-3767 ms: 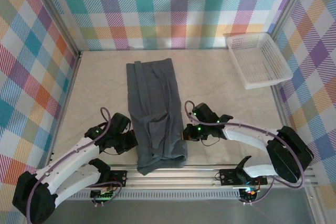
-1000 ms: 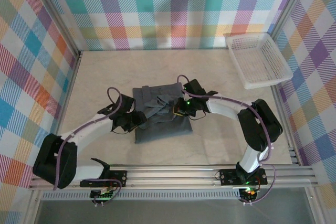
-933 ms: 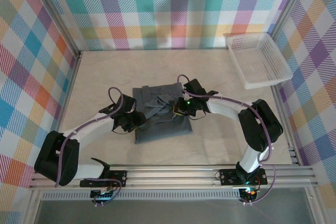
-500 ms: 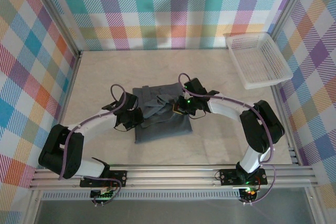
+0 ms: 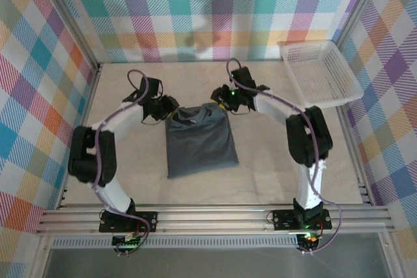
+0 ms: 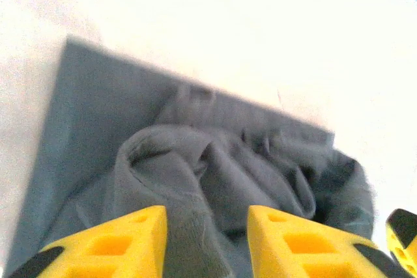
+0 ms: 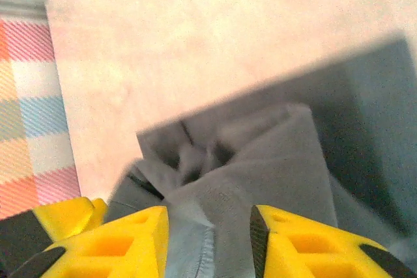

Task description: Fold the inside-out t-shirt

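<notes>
**Inside-out t-shirt [image 5: 199,141] folded mid-worktop [image 5: 280,154], both claws spread**

The slate-grey shirt lies as a neat rectangle at the centre, bunched along its 12 o'clock edge. The left claw [image 5: 166,105] sits at its 11 o'clock corner and the right claw [image 5: 221,97] at 1 o'clock. Each has its yellow fingers [image 6: 130,239] parted over rumpled cloth. A white mesh basket [image 5: 322,73] stands well apart at 2 o'clock.

No text, label, brand or number can be read anywhere. The inside-out t-shirt [image 5: 199,144] is plain grey cloth with no legible tag. Any print on the small circuit board [image 5: 128,241] is too small to make out.
</notes>
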Robot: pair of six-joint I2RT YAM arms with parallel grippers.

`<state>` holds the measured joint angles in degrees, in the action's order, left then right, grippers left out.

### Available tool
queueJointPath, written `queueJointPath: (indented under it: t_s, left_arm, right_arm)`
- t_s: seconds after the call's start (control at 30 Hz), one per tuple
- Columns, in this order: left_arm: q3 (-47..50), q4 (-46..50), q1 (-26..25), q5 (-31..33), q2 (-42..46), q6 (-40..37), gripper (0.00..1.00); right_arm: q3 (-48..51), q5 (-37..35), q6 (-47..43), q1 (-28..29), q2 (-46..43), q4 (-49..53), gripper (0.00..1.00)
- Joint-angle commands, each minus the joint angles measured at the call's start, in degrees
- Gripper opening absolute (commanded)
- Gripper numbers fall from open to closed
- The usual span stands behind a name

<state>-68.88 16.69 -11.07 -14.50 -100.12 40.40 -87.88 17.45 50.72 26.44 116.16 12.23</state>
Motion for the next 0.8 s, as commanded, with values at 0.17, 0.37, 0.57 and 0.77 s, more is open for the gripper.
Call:
queueJointPath:
  t_s: [0.17,0.37,0.57,0.77]
  left_arm:
    - [-8.2,2.7,7.0,-2.5,-4.6,-6.2,0.75]
    - [0.2,5.4,5.8,-1.2,2.7,-16.2,0.88]
    - [7.3,4.7,2.4,1.0,8.3,-19.3,0.93]
    - [7.9,5.8,0.8,3.6,7.4,-22.4,0.95]
  right_arm:
    - [-6.8,-3.4,-18.6,-3.8,1.2,8.9,0.51]
    - [8.1,-5.5,-36.2,-2.7,-4.6,3.1,0.66]
    - [5.0,-4.9,-43.0,-0.2,-0.2,3.8,0.86]
    - [-9.6,-13.8,-37.5,-0.1,11.4,11.9,0.8]
